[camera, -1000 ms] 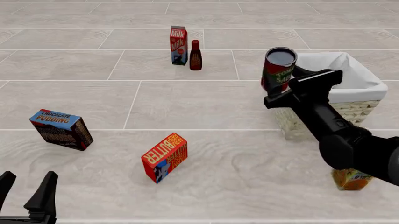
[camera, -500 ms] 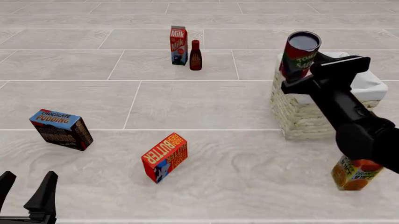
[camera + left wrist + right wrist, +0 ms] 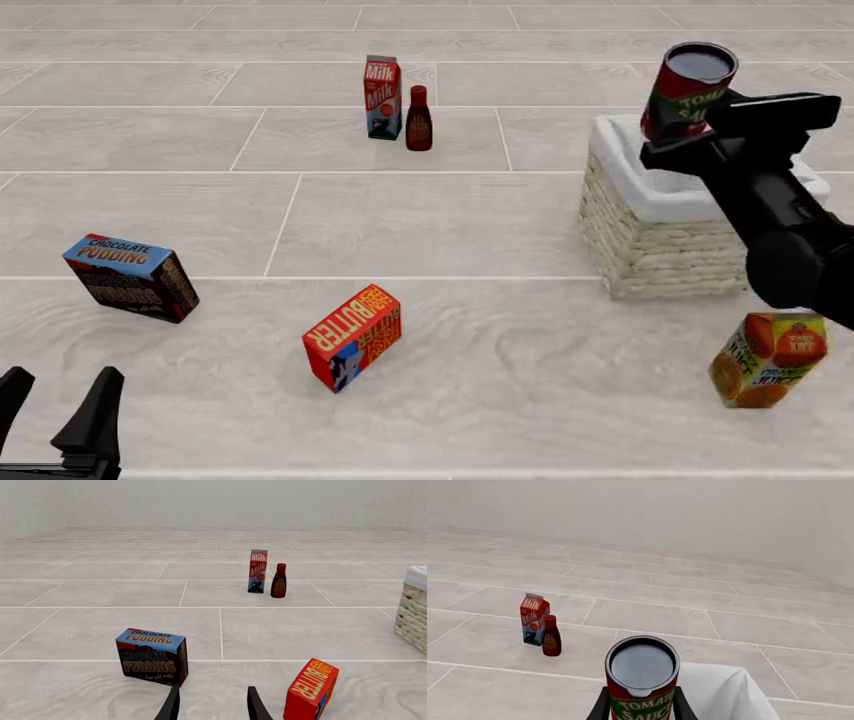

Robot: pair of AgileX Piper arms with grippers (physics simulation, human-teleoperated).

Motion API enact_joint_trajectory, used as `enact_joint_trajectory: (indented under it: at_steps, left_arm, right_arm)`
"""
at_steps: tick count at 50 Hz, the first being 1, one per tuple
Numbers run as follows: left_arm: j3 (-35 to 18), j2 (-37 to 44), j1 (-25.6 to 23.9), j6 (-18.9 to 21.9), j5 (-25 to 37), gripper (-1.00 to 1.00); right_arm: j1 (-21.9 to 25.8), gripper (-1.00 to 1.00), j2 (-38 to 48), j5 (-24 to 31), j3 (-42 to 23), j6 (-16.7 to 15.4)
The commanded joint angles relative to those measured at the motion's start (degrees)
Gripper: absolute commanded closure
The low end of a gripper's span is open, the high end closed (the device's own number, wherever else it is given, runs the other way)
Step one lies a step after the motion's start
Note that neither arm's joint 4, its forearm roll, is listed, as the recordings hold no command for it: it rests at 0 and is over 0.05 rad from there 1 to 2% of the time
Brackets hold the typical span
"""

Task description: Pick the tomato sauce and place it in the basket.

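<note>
Your right gripper (image 3: 694, 125) is clamped on the tomato sauce (image 3: 686, 92), holding it upright and high above the basket (image 3: 627, 215) so it clears the cloth rim. Your left gripper (image 3: 56, 405) rests idle near the table edge, fingers apart

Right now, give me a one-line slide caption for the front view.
Right pincer holds the tomato sauce above the basket; left pincer rests open near the chocolate pudding box.
</note>
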Motion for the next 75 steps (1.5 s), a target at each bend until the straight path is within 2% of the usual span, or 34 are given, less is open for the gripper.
enact_joint_trajectory:
  at_steps: [1, 27, 43, 57, 75]
  left_arm:
    - [0.00, 0.00, 0.00, 0.00, 0.00, -1.00]
    - [0.00, 0.00, 0.00, 0.00, 0.00, -1.00]
    - [0.00, 0.00, 0.00, 0.00, 0.00, -1.00]
    - [0.00, 0.00, 0.00, 0.00, 0.00, -1.00]
    - [0.00, 0.00, 0.00, 0.00, 0.00, -1.00]
  right_arm:
    - [-3.38, 1.00, 1.33, 1.87, -3.61, 2.35]
    - [-8.19, 1.00, 6.58, 5.39, -9.63, 1.25]
    - [-9.19, 1.00, 9.30, 5.93, -11.68, 0.90]
    - [-8.90, 1.00, 12.18, 9.40, -15.04, -0.23]
    - [-9.77, 1.00, 13.05, 9.66, -15.49, -0.37]
